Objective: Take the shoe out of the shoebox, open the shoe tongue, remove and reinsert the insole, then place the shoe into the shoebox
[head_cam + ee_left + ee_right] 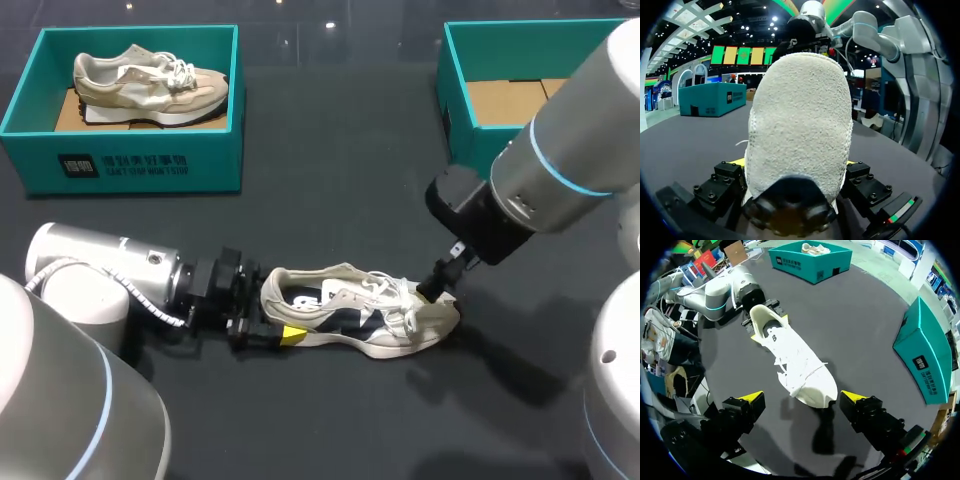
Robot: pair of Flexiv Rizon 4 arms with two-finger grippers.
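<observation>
Dark table (330, 150) carries everything. We see the shoe (350, 312) outside both boxes, standing on its sole in the near middle of the table, with its heel toward our left arm and its toe toward our right. It has a cream upper, white laces and dark patches on the side.

Our left gripper (268, 330) lies low along the table and is clamped on the heel, one yellow tip on each side. In the left wrist view the heel of the shoe (799, 120) fills the space between the fingers of the left gripper (794, 162), pressed from both flanks.

Our right gripper (440, 285) hangs just over the toe with its fingers spread wide, holding nothing. From its own camera the right gripper (802, 397) has the toe of the shoe (795, 362) under the gap, and neither yellow tip touches it. The insole (767, 320) shows inside the opening near the heel, seated in the shoe as far as we can tell.

The left box (130, 160), teal, sits at the far left of the table with a second shoe (150, 82) in it, on its side. The right box (462, 140), also teal, is at the far right, partly hidden by our right arm, with its brown cardboard floor showing. Both boxes are well apart from the shoe
</observation>
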